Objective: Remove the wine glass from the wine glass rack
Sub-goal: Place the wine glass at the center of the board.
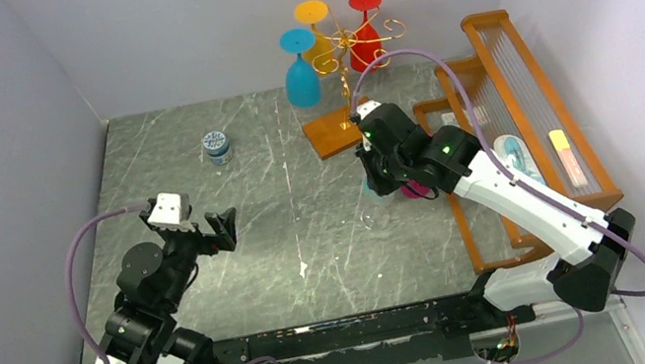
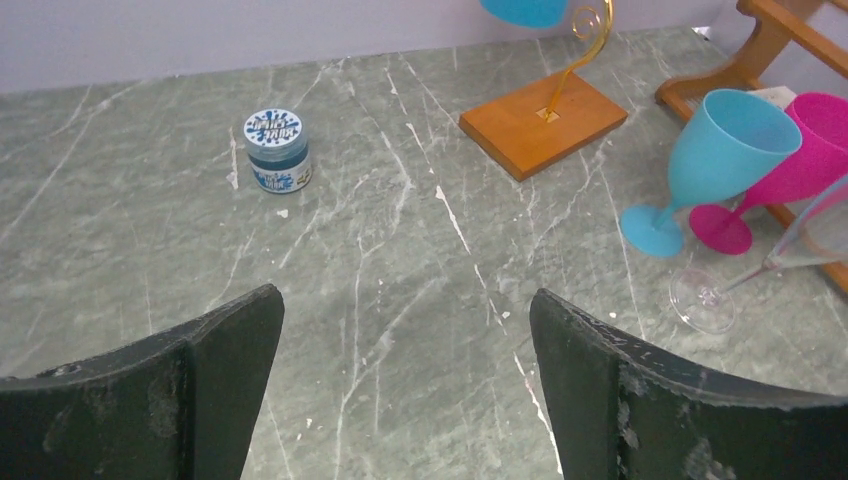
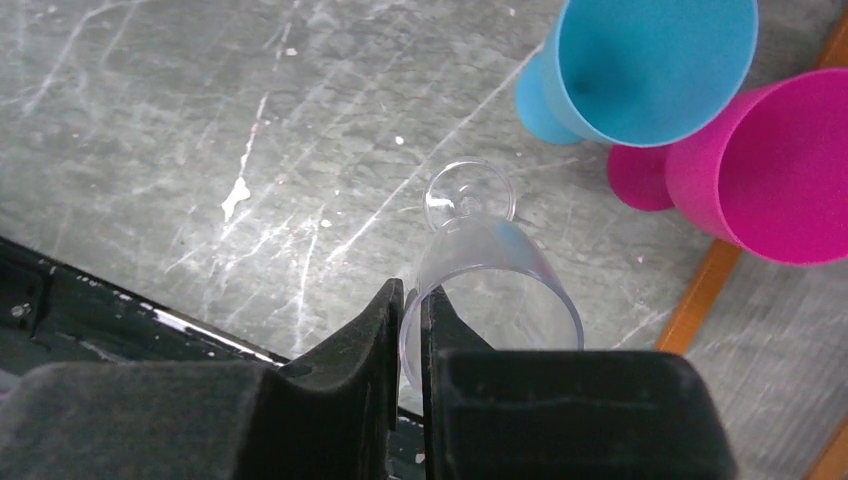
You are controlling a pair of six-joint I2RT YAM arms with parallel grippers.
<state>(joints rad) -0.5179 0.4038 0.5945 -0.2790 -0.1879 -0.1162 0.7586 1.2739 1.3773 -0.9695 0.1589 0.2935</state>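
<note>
Lower centre, the right gripper pinches the clear stemmed wine glass by its rim, likely to set it down; the left gripper gapes, idle.

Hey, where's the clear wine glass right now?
Right wrist view: the clear glass is near the centre, its rim pinched in the right claw, tilted beside the blue glass and pink glass.

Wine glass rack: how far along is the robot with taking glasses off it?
Not done yet: a turquoise glass and a pink glass stand on the table. In hand: the right claw pinches a clear glass by its rim, its foot near the table; the left claw is open. Left: a blue glass, a yellow glass and a red glass hang on the rack.
</note>
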